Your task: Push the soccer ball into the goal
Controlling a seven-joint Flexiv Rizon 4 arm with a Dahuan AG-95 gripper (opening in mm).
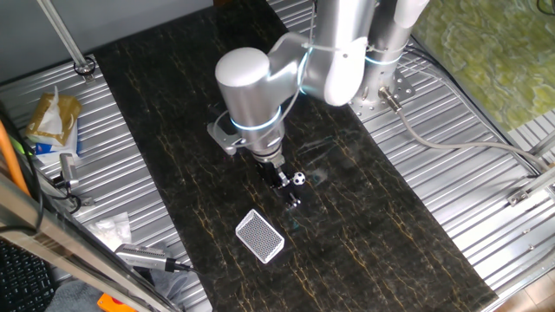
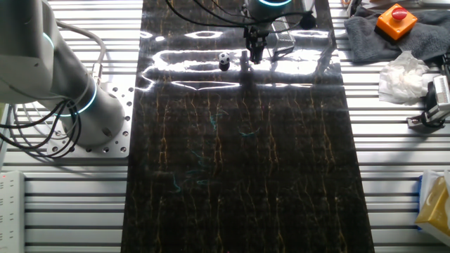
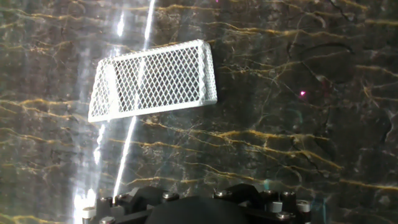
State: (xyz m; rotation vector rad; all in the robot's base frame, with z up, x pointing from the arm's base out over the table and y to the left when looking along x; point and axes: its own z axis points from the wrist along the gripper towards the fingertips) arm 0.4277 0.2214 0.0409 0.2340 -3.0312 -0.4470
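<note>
Hand view shows the goal (image 3: 152,81) ahead at upper left of frame. One fixed view has the gripper (image 1: 288,189) low at centre, the soccer ball (image 1: 297,179) just beside its fingers, goal lower left: apparently staged for pushing. Fingers are open.

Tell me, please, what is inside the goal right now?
Nothing shows inside the goal: through its mesh the hand view shows only dark marbled table. The soccer ball sits outside, beside the gripper.
</note>
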